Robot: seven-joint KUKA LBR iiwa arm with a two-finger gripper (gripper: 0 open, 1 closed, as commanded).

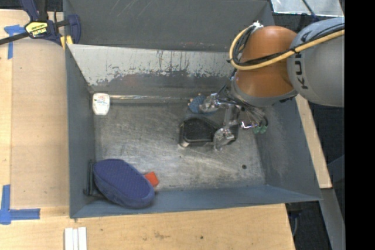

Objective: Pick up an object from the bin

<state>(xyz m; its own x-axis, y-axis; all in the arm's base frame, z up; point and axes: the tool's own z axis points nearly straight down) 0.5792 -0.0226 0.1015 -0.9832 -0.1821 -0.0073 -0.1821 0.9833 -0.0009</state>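
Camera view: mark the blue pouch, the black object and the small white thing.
blue pouch [120,182], camera view, middle of its top.
black object [195,130], camera view, its centre.
small white thing [101,104], camera view, its centre.

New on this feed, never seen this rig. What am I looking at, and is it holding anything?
One camera looks down into a grey metal bin from above, slightly sideways. The big grey and orange shape on the right is the robot arm; its gripper hangs low beside a flat black object mid-bin. Whether it holds anything, I cannot tell. Behind lies a small blue thing; a white item sits back left, a blue pouch with a small orange piece front left.
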